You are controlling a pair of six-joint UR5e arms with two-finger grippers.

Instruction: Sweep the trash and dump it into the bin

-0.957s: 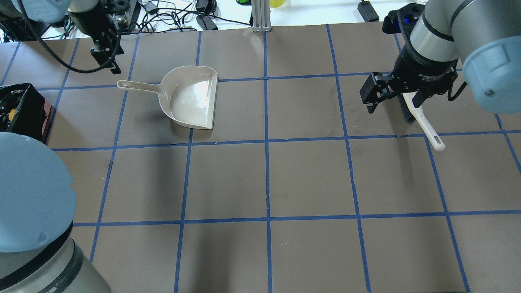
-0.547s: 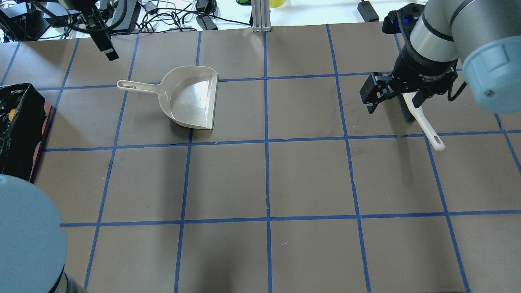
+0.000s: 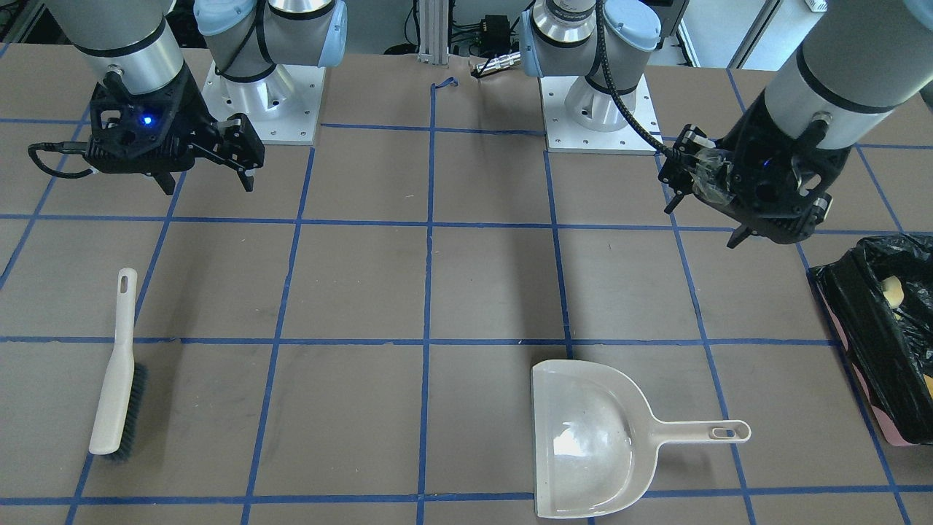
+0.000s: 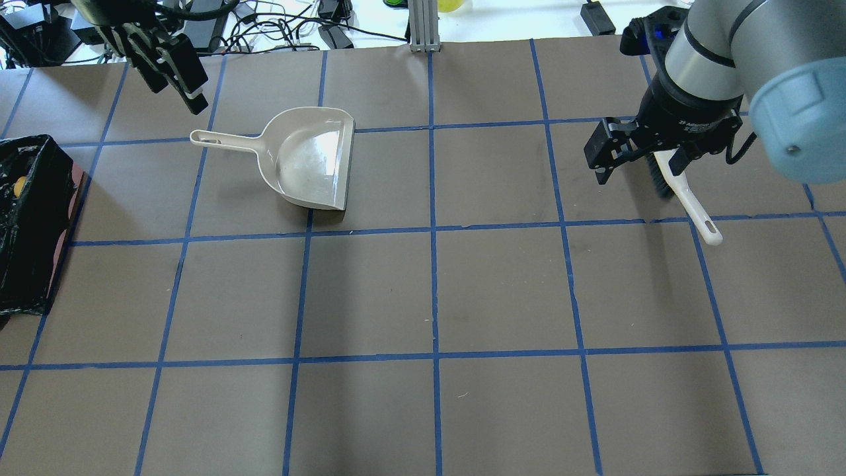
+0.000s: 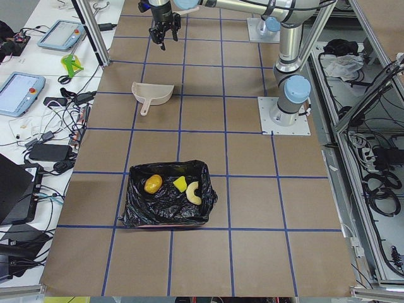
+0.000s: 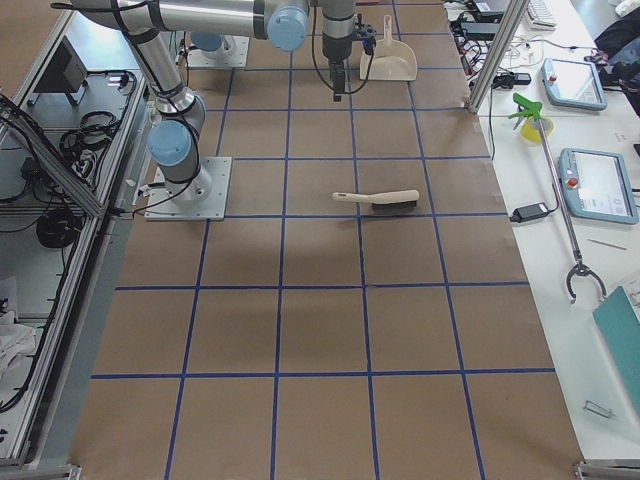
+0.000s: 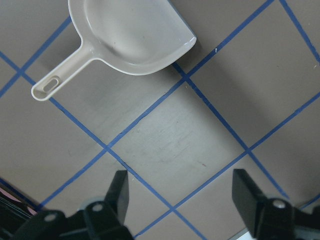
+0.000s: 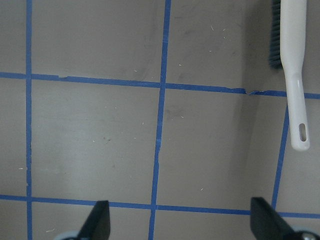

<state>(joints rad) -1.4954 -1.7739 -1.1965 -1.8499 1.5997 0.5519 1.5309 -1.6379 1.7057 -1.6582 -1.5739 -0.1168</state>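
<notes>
The trash lies in the bin [image 5: 142,211], a pink box lined with a black bag: a golden-brown lump [image 5: 153,184], a yellow wedge [image 5: 180,184] and a pale crescent [image 5: 193,192]. The bin sits at the table's left edge [image 4: 26,225]. The beige dustpan [image 4: 307,158] lies empty on the table. My left gripper [image 4: 180,92] is open and empty, raised on my side of the dustpan's handle [image 7: 55,82]. My right gripper [image 4: 638,165] is open and empty, hovering left of the brush [image 4: 687,198], which lies flat on the table.
Cables and devices lie beyond the table's far edge [image 4: 277,30]. An aluminium post [image 4: 423,26] stands at the far middle. The arm bases [image 3: 262,95] stand at the robot's side. Blue tape lines grid the brown table.
My left arm has swung back, out of the overhead view's near left corner, which uncovers the bin. Its gripper has lifted, then shifted slightly right. The right arm, dustpan and brush have not moved.
</notes>
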